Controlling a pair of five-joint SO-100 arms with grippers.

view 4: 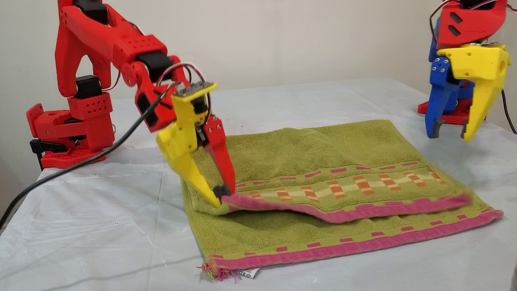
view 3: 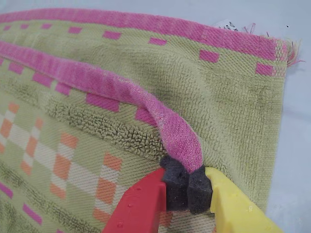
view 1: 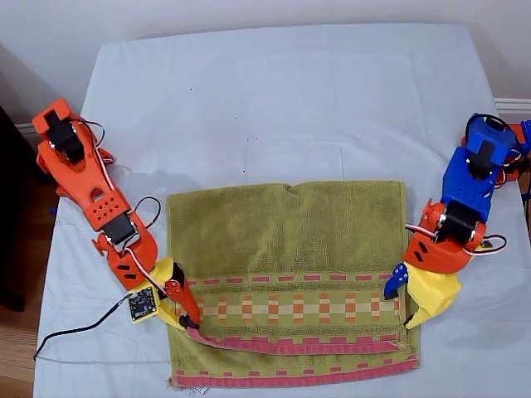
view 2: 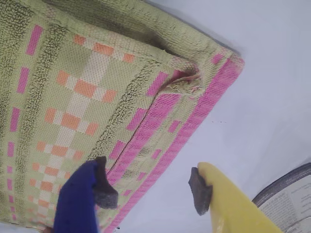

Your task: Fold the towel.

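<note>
The olive-green towel lies doubled over on the white sheet, its checked band on the upper layer. The upper pink hem sits a little short of the lower hem. My second gripper, red and yellow, is shut on the upper hem's corner at the exterior view's left and holds it slightly raised. My first gripper, blue and yellow, hangs open above the towel's corner at the exterior view's right, touching nothing.
A black cable trails from the second arm off the exterior view's left edge. The red base and the blue arm's base stand at the table's sides. A printed page shows beside the first gripper.
</note>
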